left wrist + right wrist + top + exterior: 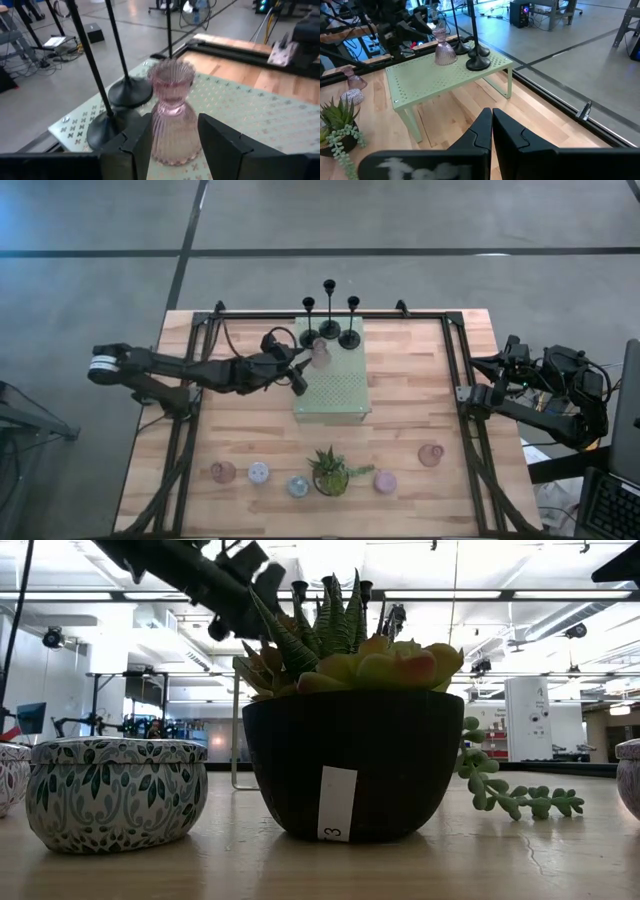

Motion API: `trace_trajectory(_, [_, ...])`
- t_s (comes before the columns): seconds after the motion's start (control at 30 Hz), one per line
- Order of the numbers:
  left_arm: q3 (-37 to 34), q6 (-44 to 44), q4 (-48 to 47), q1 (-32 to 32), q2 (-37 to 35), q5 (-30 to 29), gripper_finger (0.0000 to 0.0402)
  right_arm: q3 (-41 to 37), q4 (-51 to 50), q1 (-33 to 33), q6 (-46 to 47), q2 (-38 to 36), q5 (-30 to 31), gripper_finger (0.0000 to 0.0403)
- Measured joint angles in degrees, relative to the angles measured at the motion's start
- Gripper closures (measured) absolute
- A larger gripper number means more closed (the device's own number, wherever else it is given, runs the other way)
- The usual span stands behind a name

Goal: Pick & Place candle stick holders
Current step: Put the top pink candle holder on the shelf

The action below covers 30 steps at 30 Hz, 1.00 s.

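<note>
Straddling a pink glass holder (172,117): left end effector (172,142), fingers apart, no visible contact. Ribbed, translucent, flared rim, upright on green stand (250,115) beside black sticks (92,65). Right end effector (491,131) together.

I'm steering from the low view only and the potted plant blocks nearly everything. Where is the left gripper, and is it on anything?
Observer: The left gripper is up at the pale green raised stand, its fingers on either side of a pink glass holder that stands on it.
Operator: Is it clamped?
Observer: I can't tell; the fingers sit close to the glass, with a slight gap on one side.
Operator: Anything crowding it?
Observer: Three black stemmed sticks stand right beside that holder, at the stand's far end.
Operator: And the right arm?
Observer: The right gripper waits shut over the table's right side, holding nothing.
</note>
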Motion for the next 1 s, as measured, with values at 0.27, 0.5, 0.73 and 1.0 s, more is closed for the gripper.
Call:
trace_trajectory(0.27, [0.0,0.3,5.8,1.8,3.9,1.5,0.0245,0.0,0.0,0.0,0.0,0.0,0.0,0.0394])
trace_trajectory(0.5, [0.0,1.3,9.6,2.6,5.8,3.1,0.0258,0.0,0.0,0.0,0.0,0.0,0.0,0.0394])
trace_trajectory(0.73, [2.4,1.5,9.6,3.5,7.9,4.1,0.0266,0.0,0.0,0.0,0.0,0.0,0.0,0.0394])
trace_trajectory(1.0, [3.4,1.6,11.3,4.0,9.7,4.5,0.0266,0.0,0.0,0.0,0.0,0.0,0.0,0.0394])
